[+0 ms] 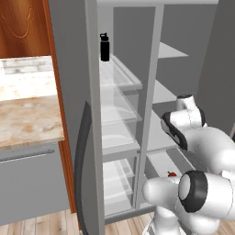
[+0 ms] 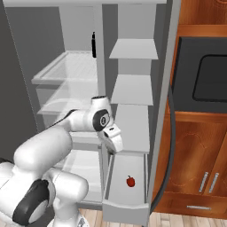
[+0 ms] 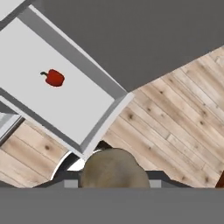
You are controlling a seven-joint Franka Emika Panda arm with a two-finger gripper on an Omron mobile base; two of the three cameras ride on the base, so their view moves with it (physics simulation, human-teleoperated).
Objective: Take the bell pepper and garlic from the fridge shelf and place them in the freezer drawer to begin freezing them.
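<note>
One garlic (image 3: 114,168) sits clamped in the jaws of the gripper (image 3: 113,181), held above the wooden floor (image 3: 175,127) just beside the open freezer drawer (image 2: 119,204). One red bell pepper (image 2: 130,181) lies inside that drawer. Farther up, one black bottle (image 1: 104,47) stands on the glass fridge shelf (image 1: 131,82).

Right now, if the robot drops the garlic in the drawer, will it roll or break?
The garlic looks roundish and lumpy, so it would probably wobble a little, not roll far. The freezer drawer has a flat floor and raised walls, which should keep it in. It is small between the jaws, so likely light and unlikely to break.
</note>
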